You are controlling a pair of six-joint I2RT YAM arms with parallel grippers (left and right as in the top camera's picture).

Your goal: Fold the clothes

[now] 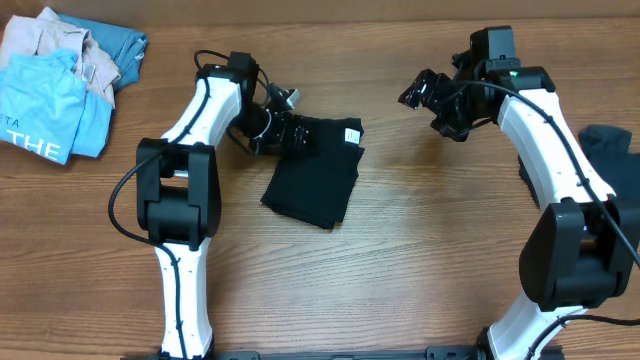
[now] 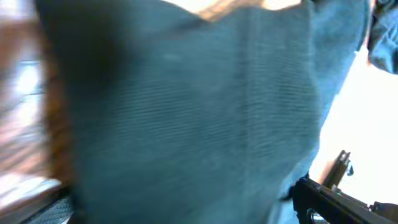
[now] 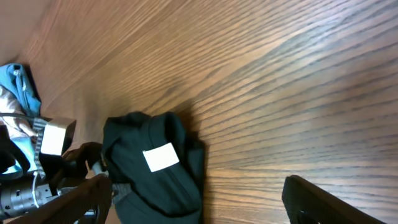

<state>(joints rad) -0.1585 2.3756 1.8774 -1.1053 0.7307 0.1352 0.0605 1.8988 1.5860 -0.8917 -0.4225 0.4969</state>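
Black folded fabric garment point(image 1: 312, 172) sits on the wooden bench point(image 1: 400, 290) and looks near done. Left arm point(image 1: 205, 105) has its jaws buried at the garment's top-left corner, but they're not pinching. Right arm point(image 1: 545, 130) hovers up-right of it, jaws spread, empty. Guessing final tidy. Next it needs a firm grip to shift it toward the blue-and-beige clothes pile point(image 1: 60, 85) far left.

The brown wooden counter point(image 1: 400, 270) carries a folded black garment point(image 1: 315, 180) at centre, a heap of blue and beige clothes point(image 1: 60, 80) far left, and a dark crumpled cloth point(image 1: 612, 150) at the right edge.
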